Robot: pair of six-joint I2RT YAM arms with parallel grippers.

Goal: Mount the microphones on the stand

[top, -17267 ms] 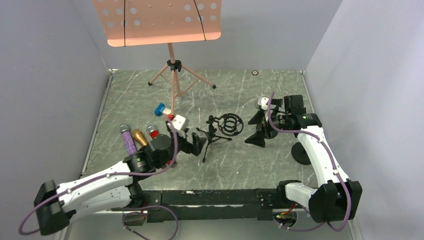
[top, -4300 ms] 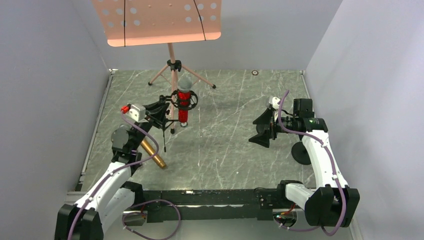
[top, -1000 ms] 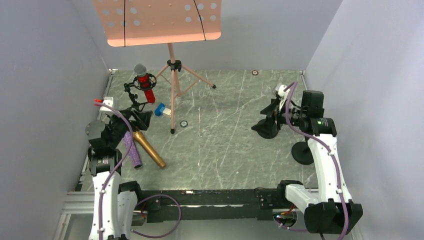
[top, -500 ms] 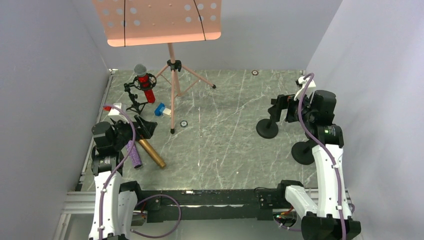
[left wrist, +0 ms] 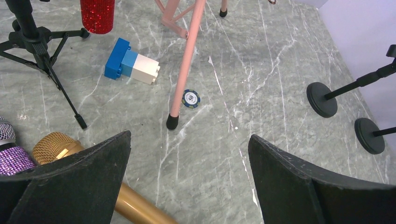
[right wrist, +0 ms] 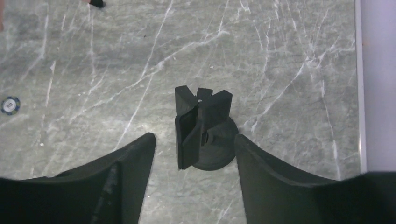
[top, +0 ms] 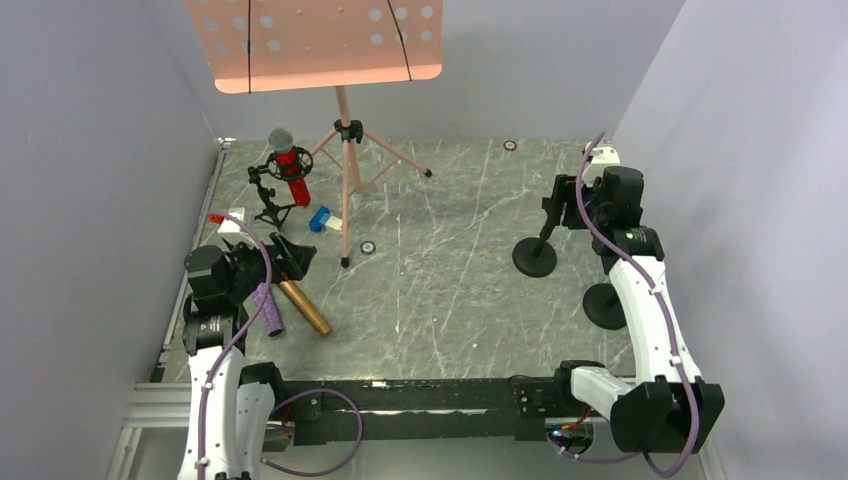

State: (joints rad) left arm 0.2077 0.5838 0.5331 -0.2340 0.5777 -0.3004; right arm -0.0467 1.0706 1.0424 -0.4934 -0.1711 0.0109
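Observation:
The glittery red microphone (top: 286, 163) stands upright in a black tripod stand (top: 266, 200) at the back left; its lower end shows in the left wrist view (left wrist: 97, 14). The purple microphone (top: 267, 309) and the gold microphone (top: 304, 309) lie side by side on the floor, also in the left wrist view (left wrist: 13, 159) (left wrist: 63, 144). My left gripper (top: 289, 257) (left wrist: 189, 136) is open and empty just above them. My right gripper (top: 556, 198) (right wrist: 194, 136) is open, its jaws on either side of the clip (right wrist: 201, 119) of a black round-base stand (top: 534, 257), not touching it.
A pink music stand (top: 345, 130) rises at the back, one leg (left wrist: 186, 65) ahead of my left gripper. A blue-and-white block (left wrist: 132, 65) and a small chip (left wrist: 191, 98) lie near it. A second round base (top: 603, 305) sits by the right wall.
My right gripper has moved towards the back, to the round-base stand's clip. My left gripper has moved left towards the purple and gold microphones.

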